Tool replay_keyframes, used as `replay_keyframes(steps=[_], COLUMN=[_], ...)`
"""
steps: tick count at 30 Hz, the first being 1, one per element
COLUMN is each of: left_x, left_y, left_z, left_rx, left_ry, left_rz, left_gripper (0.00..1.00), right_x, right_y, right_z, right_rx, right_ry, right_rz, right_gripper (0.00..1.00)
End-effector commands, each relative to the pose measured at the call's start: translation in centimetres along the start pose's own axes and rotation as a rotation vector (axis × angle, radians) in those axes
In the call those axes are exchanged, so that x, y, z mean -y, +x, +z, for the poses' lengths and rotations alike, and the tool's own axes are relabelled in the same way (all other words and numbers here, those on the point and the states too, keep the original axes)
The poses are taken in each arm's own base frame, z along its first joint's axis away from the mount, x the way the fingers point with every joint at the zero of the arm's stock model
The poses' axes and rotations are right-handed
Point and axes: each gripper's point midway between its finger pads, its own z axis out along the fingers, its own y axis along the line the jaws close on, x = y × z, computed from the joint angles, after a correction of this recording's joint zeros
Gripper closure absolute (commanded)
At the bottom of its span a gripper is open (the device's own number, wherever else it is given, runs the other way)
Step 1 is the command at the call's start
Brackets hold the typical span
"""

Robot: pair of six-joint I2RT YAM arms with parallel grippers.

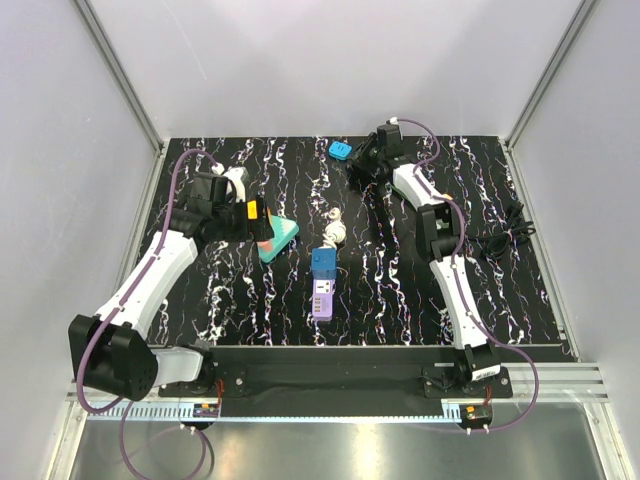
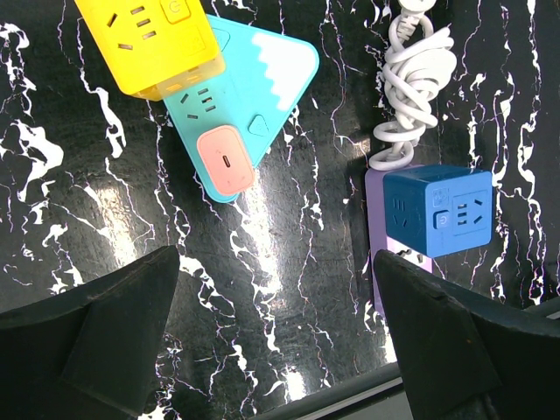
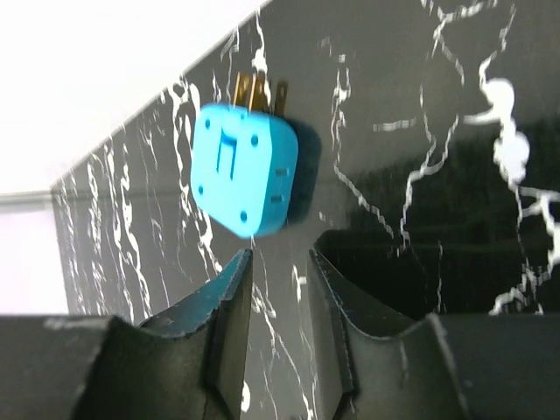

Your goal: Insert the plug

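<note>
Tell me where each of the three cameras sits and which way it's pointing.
Top external: above and behind the robot, looking down on the black table; both arms show.
Left wrist: facing down at the teal power strip and blue cube socket; open left gripper frames the bottom.
Right wrist: low near the far edge, facing the light blue plug; right gripper shows below.
Shared: top external and right wrist both show the plug.

**Bright, even light; some glare and blur**

From above, lighting is even and bright, shadows soft. Under the left hand [image 2: 273, 262], white glare streaks the glossy table [image 2: 105, 201] between its dark, out-of-focus fingers [image 2: 96, 341]. Just ahead of the right hand [image 3: 278, 255], the blue plug [image 3: 243, 166] looks slightly blurred; the wall [image 3: 105, 61] beyond it is blown out white.
</note>
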Motion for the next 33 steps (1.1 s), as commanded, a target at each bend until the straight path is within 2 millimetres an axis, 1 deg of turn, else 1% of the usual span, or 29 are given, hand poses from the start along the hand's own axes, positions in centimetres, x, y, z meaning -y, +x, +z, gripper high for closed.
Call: replay_keyframes(steps=[1, 3, 5, 6, 10, 11, 14, 15, 16, 19, 23, 27, 33], left_x=[0.6, 0.6, 0.6, 0.6, 0.5, 0.6, 0.6, 0.7, 0.7, 0.8, 0.8, 0.9, 1.2], left_y=[-1.2, -1.0, -1.0, -1.1, -1.1, -1.1, -1.0, -1.0, -1.0, -1.1, -1.1, -1.1, -1.1], left_z=[-0.3, -0.2, -0.1, -0.1, 0.0, 0.0, 0.1, 0.2, 0.1, 0.0, -0.2, -0.2, -0.4], left_rx=[0.054, 0.046, 0.046, 0.049, 0.044, 0.044, 0.038, 0.037, 0.038, 0.042, 0.045, 0.049, 0.049], left_ry=[0.029, 0.027, 0.027, 0.026, 0.027, 0.027, 0.033, 0.038, 0.035, 0.043, 0.043, 0.046, 0.059], left_rz=[0.025, 0.025, 0.025, 0.025, 0.024, 0.024, 0.024, 0.024, 0.023, 0.024, 0.025, 0.024, 0.022], left_gripper=[0.01, 0.01, 0.01, 0.01, 0.01, 0.01, 0.01, 0.01, 0.01, 0.01, 0.01, 0.01, 0.01], right_x=[1.5, 1.0, 1.2, 1.0, 1.5, 1.6, 1.9, 2.3, 2.1, 2.1, 1.5, 0.7, 1.1], right_y=[-0.3, -1.1, -1.2, -1.4, -0.9, -0.7, -0.4, -0.2, -0.2, 0.1, 0.7, 1.8, 3.6], right_z=[1.6, 1.9, 2.5, 2.6, 3.2, 3.3, 3.3, 3.2, 3.1, 2.9, 2.5, 1.8, 0.4], right_rx=[0.055, 0.084, 0.099, 0.108, 0.105, 0.099, 0.088, 0.078, 0.076, 0.059, 0.01, -0.059, -0.155], right_ry=[0.033, 0.009, -0.002, -0.013, -0.016, -0.017, -0.005, 0.014, 0.015, 0.02, -0.006, -0.041, -0.015], right_rz=[0.032, 0.083, 0.105, 0.122, 0.172, 0.179, 0.197, 0.197, 0.192, 0.174, 0.12, 0.064, -0.019], right_gripper=[0.62, 0.61, 0.61, 0.62, 0.64, 0.65, 0.73, 0.74, 0.8, 0.87, 0.92, 0.93, 0.92])
